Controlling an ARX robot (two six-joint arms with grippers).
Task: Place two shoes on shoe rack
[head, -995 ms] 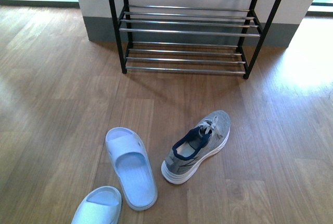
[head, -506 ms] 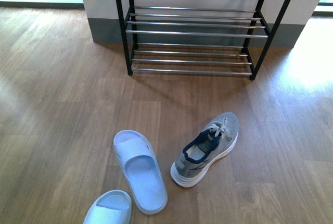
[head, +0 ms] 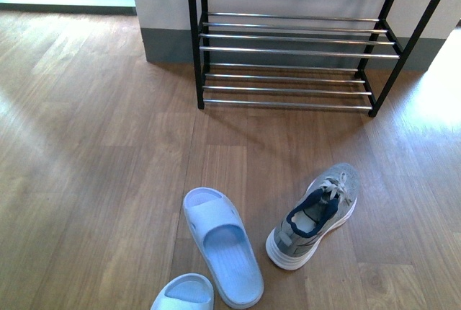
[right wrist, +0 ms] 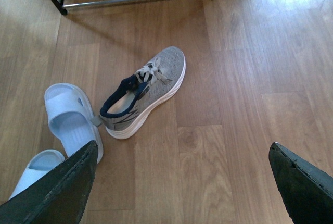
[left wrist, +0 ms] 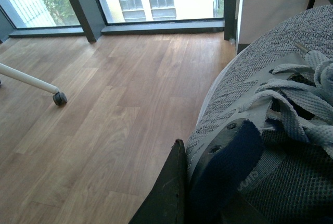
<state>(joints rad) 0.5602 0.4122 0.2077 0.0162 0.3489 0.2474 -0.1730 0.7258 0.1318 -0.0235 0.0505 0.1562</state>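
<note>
The brown wooden floor is bearing the black shoe rack, which is standing against the wall, while a grey sneaker is resting upright on its sole well in front of it, just beside a pale blue slide, with a second slide lying nearer still.

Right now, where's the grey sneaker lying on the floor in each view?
Front view: the floor sneaker is lower right of centre, nearer the camera than the shoe rack.
Right wrist view: the floor sneaker is near the middle.
Left wrist view: not in it; the close-up shoe is the second sneaker.
Shared landmark: the pale blue slide by its heel, in the front and right wrist views.
</note>
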